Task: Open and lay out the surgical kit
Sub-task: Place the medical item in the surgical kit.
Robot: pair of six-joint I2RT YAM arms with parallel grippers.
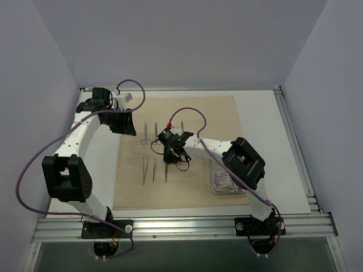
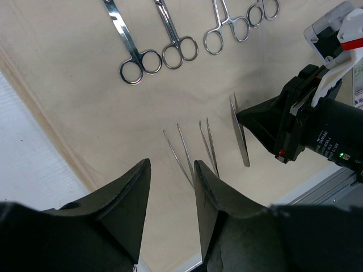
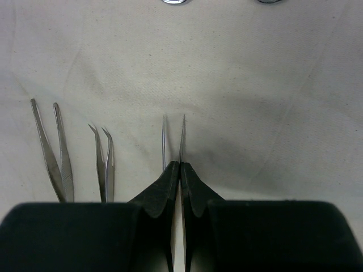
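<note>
The beige cloth (image 1: 210,113) of the surgical kit lies spread flat. Ring-handled clamps (image 2: 136,56) (image 2: 177,45) (image 2: 235,25) lie in a row on it. Below them lie thin tweezers (image 2: 180,150) and curved tweezers (image 2: 209,141). My right gripper (image 3: 181,163) is low over the cloth, shut on one arm of a third pair of tweezers (image 3: 164,139) whose tips stick out ahead of the fingers. From the top view it (image 1: 172,154) sits at mid-cloth. My left gripper (image 2: 173,164) hovers open and empty above the cloth's left part.
The steel tray (image 1: 212,180) with pale packets (image 1: 224,180) sits on the cloth's right front, partly under the right arm. Bare white table (image 1: 266,147) lies right of the cloth. Walls close in on both sides, and a metal rail (image 1: 187,224) runs along the front.
</note>
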